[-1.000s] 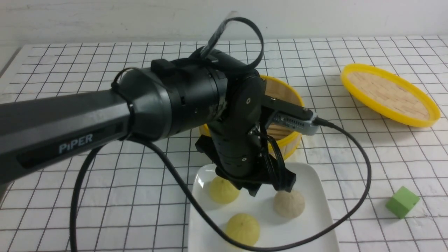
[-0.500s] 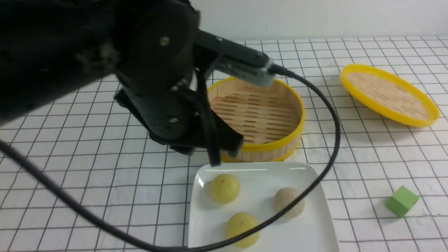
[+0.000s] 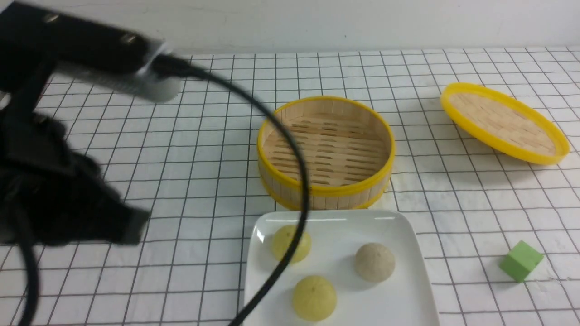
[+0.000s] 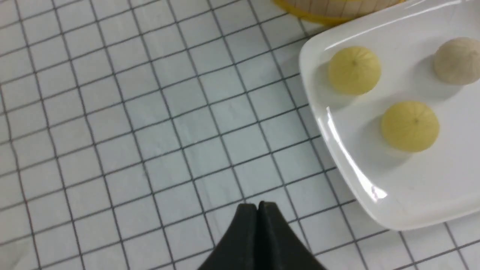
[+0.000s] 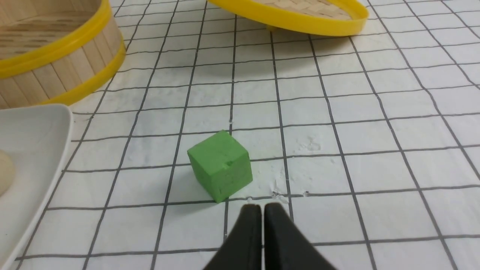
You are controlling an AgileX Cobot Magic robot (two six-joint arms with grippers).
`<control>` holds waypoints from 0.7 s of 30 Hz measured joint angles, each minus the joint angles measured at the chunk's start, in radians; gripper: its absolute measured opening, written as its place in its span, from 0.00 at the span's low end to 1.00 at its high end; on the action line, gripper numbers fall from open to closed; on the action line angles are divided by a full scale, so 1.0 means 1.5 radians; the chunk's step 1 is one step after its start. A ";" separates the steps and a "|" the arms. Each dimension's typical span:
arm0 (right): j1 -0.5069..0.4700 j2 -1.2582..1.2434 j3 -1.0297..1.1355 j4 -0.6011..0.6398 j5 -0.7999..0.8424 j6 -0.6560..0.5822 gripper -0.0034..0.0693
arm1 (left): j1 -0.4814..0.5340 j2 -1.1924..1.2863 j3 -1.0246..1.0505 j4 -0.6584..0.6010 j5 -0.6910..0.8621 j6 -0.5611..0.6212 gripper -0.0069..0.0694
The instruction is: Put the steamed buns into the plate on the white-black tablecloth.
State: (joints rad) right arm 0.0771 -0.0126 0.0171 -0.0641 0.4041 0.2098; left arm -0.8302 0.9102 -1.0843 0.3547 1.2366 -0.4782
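We are seeing all three small round steamed buns (image 3: 337,271), two pale yellow and one beige-grey, sitting apart from one another inside the glossy white square plate (image 3: 408,235) on the white-black gridded tablecloth (image 3: 190,149), so we are judging the task finished. The left gripper (image 4: 257,205) is hanging over bare cloth beside the plate, its black fingertips pressed together and holding nothing. The right gripper (image 5: 258,207) is likewise closed and empty, near the small green cube (image 5: 220,165). To finish well, we are advising a clear retreat, keeping the trailing black cable (image 3: 290,149) off the plate. In the front view the left arm is blurring badly, the cable is crossing one yellow bun, and the right arm is not showing.
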 joint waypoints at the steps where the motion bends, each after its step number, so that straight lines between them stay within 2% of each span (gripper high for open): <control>1: 0.000 0.000 0.000 -0.001 0.000 -0.002 0.09 | 0.000 -0.035 0.028 0.006 0.000 -0.015 0.09; 6: 0.000 0.000 0.000 -0.001 0.000 -0.020 0.10 | 0.000 -0.206 0.218 0.037 -0.077 -0.119 0.09; 7: 0.000 0.000 0.000 -0.001 0.000 -0.020 0.10 | 0.000 -0.253 0.268 0.043 -0.110 -0.159 0.09; 8: 0.000 0.000 0.000 -0.001 0.000 -0.020 0.10 | 0.000 -0.260 0.275 0.043 -0.115 -0.159 0.09; 11: 0.000 0.000 0.000 -0.001 0.000 -0.021 0.11 | 0.000 -0.357 0.369 0.073 -0.193 -0.260 0.09; 17: 0.000 0.000 0.000 -0.001 0.000 -0.021 0.12 | 0.000 -0.420 0.459 0.198 -0.334 -0.403 0.10; 21: 0.000 0.000 0.000 -0.001 0.000 -0.021 0.13 | 0.000 -0.420 0.479 0.245 -0.386 -0.450 0.10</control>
State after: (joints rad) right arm 0.0771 -0.0126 0.0171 -0.0649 0.4041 0.1776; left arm -0.8302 0.2800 -0.3655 0.7216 0.6582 -1.1531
